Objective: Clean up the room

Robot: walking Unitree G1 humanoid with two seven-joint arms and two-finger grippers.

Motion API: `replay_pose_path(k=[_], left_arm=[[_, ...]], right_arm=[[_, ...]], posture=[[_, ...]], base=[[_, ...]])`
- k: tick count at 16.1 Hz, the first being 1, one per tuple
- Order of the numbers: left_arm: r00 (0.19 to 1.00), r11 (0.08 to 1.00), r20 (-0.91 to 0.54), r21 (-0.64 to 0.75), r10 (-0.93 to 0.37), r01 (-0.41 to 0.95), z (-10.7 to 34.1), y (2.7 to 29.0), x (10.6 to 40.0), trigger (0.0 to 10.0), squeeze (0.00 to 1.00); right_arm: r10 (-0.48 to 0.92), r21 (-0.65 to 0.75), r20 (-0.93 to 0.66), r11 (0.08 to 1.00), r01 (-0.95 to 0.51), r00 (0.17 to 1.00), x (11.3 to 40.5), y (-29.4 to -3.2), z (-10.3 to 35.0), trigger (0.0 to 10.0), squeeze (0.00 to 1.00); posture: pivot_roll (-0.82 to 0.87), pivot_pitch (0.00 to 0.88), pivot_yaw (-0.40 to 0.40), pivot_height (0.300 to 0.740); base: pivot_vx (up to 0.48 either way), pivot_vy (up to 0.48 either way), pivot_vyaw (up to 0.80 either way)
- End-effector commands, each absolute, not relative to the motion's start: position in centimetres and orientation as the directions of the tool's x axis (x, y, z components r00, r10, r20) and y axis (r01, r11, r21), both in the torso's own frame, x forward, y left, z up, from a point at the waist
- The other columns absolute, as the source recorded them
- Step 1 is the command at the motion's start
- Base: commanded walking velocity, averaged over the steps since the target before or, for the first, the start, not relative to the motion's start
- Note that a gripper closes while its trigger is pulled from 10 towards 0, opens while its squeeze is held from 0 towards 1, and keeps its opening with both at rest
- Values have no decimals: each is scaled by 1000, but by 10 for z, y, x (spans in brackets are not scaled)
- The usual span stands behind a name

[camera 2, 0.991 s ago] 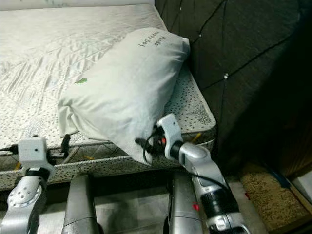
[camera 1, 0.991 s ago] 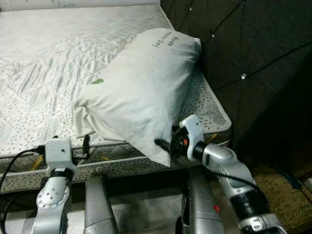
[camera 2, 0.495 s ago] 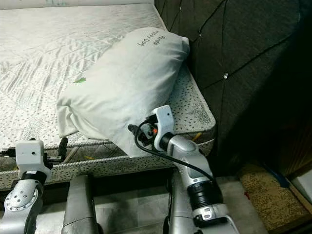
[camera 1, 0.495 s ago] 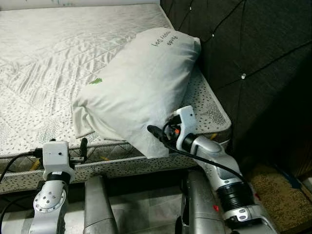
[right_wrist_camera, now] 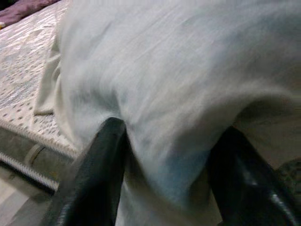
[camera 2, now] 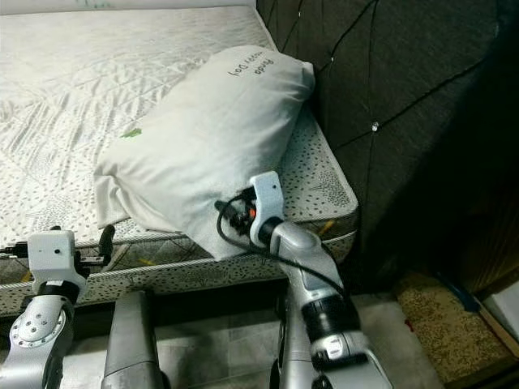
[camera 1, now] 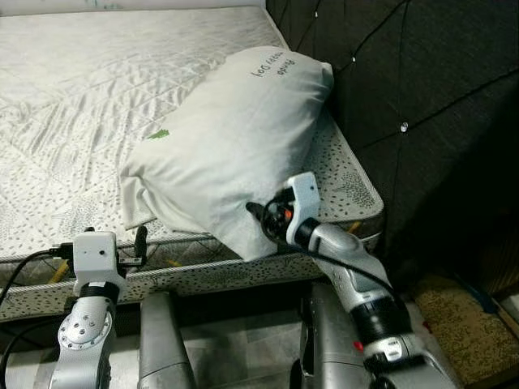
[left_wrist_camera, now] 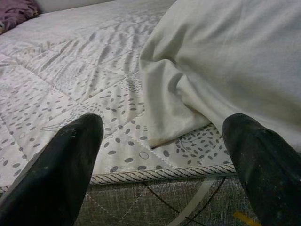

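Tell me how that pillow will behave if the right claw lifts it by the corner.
The pillow is probably soft and floppy: its cloth bunches between the right claw's fingers. Likely light for its bulk. Held by one corner, it would probably sag and drag across the mattress.

Bed [camera 1: 97, 105]: bare quilted mattress, pale with a small dark speckle print, corded piping along the near edge. Dark tufted headboard [camera 1: 422, 89] stands along its right side. One white pillow [camera 1: 231, 146] lies directly on the mattress at the near right corner, top end against the headboard, lower corner overhanging the near edge. Printed lettering near its top; small green mark on its left side.
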State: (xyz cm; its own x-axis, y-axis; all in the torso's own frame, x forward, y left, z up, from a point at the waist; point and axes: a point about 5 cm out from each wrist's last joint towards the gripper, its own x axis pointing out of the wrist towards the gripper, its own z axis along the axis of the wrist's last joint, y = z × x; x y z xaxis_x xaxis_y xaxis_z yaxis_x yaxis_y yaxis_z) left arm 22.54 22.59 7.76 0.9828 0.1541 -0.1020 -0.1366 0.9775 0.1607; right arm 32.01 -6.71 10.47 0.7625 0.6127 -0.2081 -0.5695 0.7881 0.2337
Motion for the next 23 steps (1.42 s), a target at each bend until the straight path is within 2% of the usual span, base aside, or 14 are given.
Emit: replay_pose_path(k=[1,5,7,11,12,14,17,19,22,23], left_arm=[[984,977,-95,166,151,-134,78,224,228,10000,0],[984,976,-87,169,153,-137,80,225,234,10000,0],[985,976,-85,170,152,-136,80,224,235,10000,0],[985,977,-88,171,146,-129,77,222,238,10000,0],[987,979,-82,165,138,-123,77,218,242,10000,0],[987,979,-76,159,138,-125,77,216,245,10000,0],[987,980,-70,151,145,-133,76,216,246,10000,0],[987,980,-70,150,145,-133,75,216,247,10000,0],[988,981,-71,149,138,-126,74,215,249,10000,0],[989,982,-72,150,131,-119,73,214,250,10000,0]], right_arm=[[586,213,-169,807,-552,792,329,-70,116,0,0],[539,176,-149,839,-514,829,343,-80,124,0,0],[441,133,-121,895,-426,889,364,-106,138,0,0],[327,40,-121,945,-325,937,385,-144,162,0,0],[203,-14,-99,979,-206,974,398,-176,184,0,0],[0,-46,-46,999,-3,999,405,-221,214,0,0],[-160,-55,30,985,161,987,397,-271,237,0,0],[-158,-67,-2,985,158,987,393,-275,223,0,0],[-85,-81,-103,994,77,991,381,-261,176,0,0],[-51,-73,-160,997,39,986,369,-250,147,0,0]], posture=[[47,0,-32,481],[39,0,-17,481],[38,0,-15,481],[35,0,-14,481],[26,0,-18,481],[20,0,-21,481],[16,0,-24,481],[8,0,-25,481],[2,0,-25,481],[-2,0,-24,481]], base=[[0,0,0],[0,0,0],[0,0,0],[0,0,0],[0,0,0],[0,0,0],[0,0,0],[0,0,0],[0,0,0],[0,0,0]])
